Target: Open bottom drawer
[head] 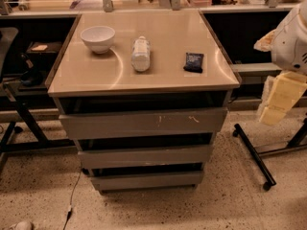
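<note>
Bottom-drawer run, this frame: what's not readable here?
All in the camera view:
- Bottom drawer: its inside is hidden in shadow under the middle front. This angle does not show how far out it sits.
- Pincer: at the right edge, clear of the bottom drawer. The frame cuts off its arm.
- Dark packet on the top: label too small to read.
</note>
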`<state>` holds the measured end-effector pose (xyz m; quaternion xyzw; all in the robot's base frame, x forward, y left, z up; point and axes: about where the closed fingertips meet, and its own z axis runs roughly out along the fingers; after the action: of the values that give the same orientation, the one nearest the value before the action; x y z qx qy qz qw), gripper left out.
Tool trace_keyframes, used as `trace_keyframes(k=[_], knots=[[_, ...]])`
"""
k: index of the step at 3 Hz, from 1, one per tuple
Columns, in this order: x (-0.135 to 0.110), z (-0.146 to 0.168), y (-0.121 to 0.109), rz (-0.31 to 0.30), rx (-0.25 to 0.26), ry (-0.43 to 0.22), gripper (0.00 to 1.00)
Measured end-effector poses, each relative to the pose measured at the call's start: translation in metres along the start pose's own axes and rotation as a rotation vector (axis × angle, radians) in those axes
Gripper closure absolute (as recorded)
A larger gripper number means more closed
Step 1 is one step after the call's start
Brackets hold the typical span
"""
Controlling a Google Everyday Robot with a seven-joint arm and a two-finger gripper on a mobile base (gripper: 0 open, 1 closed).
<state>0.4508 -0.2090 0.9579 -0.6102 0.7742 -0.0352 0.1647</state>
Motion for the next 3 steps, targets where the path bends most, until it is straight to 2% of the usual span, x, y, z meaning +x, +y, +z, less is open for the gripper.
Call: trace_keyframes(k=[1,2,3], knots=[[-0.004,0.035,0.009,-0.016,-0.049,0.007,0.0],[-0.004,0.043,0.012,-0.019,-0.062,0.011,0.0],[-0.016,0.106,0.057,0.028,-0.199,-0.063,0.0]])
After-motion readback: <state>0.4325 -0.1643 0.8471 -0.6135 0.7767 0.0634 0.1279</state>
